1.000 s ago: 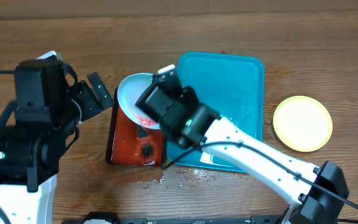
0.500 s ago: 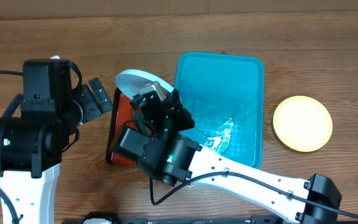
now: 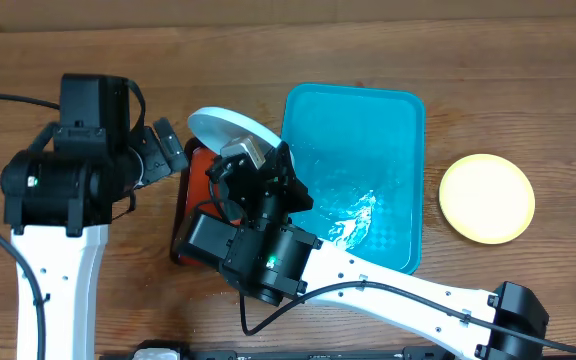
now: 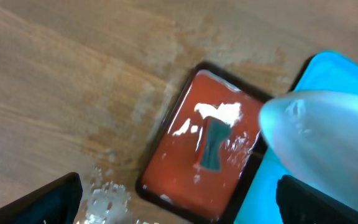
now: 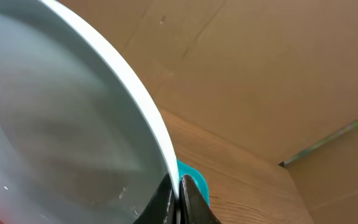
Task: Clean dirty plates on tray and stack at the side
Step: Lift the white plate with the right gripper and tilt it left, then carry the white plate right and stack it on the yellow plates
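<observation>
**A:** Overhead first; where is the mint plate (image 3: 230,128)?
**B:** Upper centre of frame; tilted steeply over the top end of the red tray (image 3: 190,200); just left of the teal tray (image 3: 358,130).
**A:** Held by what?
**B:** Right fingers (image 5: 180,198); right wrist view shows them pinched tight on the plate's rim; the plate fills the left of that frame.
**A:** Left fingers (image 3: 163,152)?
**B:** Left of the red tray, near its upper corner; left wrist view shows them spread wide at the lower corners of the frame, gripping nothing.
**A:** Anything in the red tray?
**B:** A dark green object (image 4: 213,144) near its middle; cannot tell what it is.
**A:** Teal tray surface?
**B:** Glossy; wet glare in its lower middle.
**A:** Other plates?
**B:** Yellow-green plate (image 3: 486,198) flat on the table (image 3: 368,50), right of frame; near the teal tray's right edge, not touching; single or stacked, cannot tell.
</observation>
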You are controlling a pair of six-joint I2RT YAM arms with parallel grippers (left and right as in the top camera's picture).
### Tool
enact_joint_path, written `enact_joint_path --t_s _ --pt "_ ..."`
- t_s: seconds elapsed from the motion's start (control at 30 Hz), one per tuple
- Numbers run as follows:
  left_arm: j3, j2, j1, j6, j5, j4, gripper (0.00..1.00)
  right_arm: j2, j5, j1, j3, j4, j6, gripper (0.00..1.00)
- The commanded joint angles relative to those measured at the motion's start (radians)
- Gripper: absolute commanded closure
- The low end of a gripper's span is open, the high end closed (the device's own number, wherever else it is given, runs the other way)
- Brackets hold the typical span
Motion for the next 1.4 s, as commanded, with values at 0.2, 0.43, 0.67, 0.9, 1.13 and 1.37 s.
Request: enact_joint_path --t_s 0.2,0.43,0.67,0.9,1.13,1.37 --pt "0.028 -0.018 0.005 0.022 -0.016 0.000 0.00 -0.012 0.034 0.002 0.021 0.005 0.019 0.96" --pt "0.028 -0.048 0.005 0.022 -0.018 0.002 0.00 -0.012 0.034 0.002 0.021 0.006 0.019 0.96" --pt "0.028 -0.048 0.005 0.022 -0.018 0.005 0.00 -0.012 0.034 0.002 0.021 0.006 0.019 0.96" --pt "0.028 -0.048 0.005 0.022 -0.018 0.004 0.00 -0.012 -0.021 -0.011 0.021 0.006 0.043 0.96" --pt "0.028 -0.048 0.005 0.022 -0.018 0.005 0.00 -0.013 -0.748 -0.280 0.024 0.031 0.185 0.96" --pt "0.028 -0.048 0.005 0.023 -0.018 0.003 0.00 -0.084 -1.434 -0.710 0.144 -0.066 0.184 0.96"
